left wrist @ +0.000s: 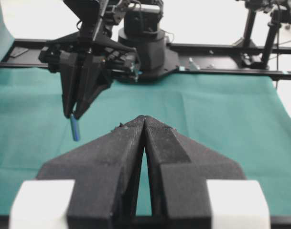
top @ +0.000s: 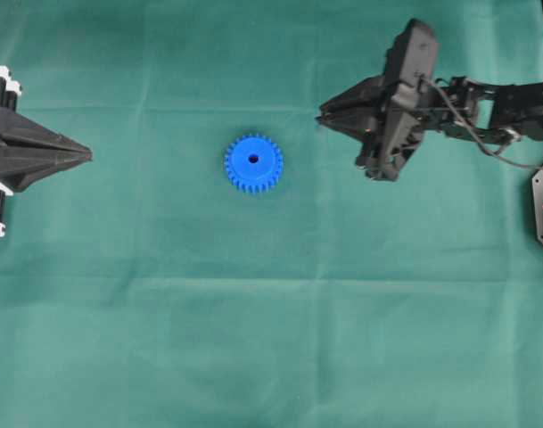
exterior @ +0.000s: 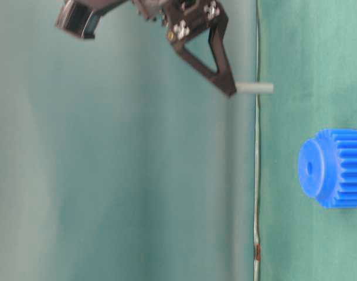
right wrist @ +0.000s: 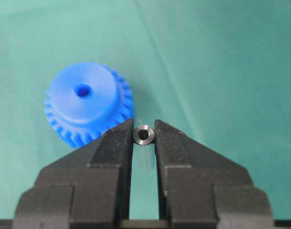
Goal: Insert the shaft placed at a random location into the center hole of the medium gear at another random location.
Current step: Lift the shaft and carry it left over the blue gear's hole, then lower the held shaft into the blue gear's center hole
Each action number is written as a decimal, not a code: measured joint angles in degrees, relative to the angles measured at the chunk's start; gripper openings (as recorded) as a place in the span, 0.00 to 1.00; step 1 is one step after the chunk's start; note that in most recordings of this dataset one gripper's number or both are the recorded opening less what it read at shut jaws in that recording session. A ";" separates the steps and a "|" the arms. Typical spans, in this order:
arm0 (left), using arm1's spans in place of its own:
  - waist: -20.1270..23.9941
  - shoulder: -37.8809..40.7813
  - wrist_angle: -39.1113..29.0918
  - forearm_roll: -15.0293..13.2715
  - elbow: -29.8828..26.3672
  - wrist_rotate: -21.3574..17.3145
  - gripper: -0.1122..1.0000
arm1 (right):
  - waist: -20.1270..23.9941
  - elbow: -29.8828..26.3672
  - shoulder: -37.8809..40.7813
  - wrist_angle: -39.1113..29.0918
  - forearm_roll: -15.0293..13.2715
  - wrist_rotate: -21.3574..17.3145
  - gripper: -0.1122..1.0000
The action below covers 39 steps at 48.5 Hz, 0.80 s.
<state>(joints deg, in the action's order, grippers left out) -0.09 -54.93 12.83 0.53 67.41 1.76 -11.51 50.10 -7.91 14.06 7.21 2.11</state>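
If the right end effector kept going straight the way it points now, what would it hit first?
Probably the green cloth. The right end effector, clamping the shaft, points steeply down, with the medium gear off to one side in its wrist view. Depth is uncertain.

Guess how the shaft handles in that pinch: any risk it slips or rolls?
The shaft looks like smooth, shiny metal, so it may slip between the right gripper fingertips if it catches the hub. It hangs from the tips by its top end alone, so a side bump could pivot it. Round and thin, it would likely roll if dropped on the cloth.
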 measured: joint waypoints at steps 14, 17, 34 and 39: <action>0.00 0.00 0.00 0.00 0.00 0.00 0.11 | 3.87 -8.44 7.03 0.09 -0.26 0.09 0.23; 0.00 0.00 0.00 0.00 0.00 0.00 0.11 | 4.22 -9.76 8.09 0.09 -0.53 0.09 0.23; 0.09 0.00 0.00 0.09 0.00 0.00 0.11 | 4.66 -13.97 11.34 -0.62 -1.23 0.26 0.23; 0.09 -0.09 0.00 0.00 0.00 0.00 0.11 | 4.66 -13.97 11.34 -0.62 -1.23 0.26 0.23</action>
<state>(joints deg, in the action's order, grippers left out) 0.00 -55.02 12.83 0.53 67.41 1.76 -6.86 36.12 3.43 13.45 5.98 2.37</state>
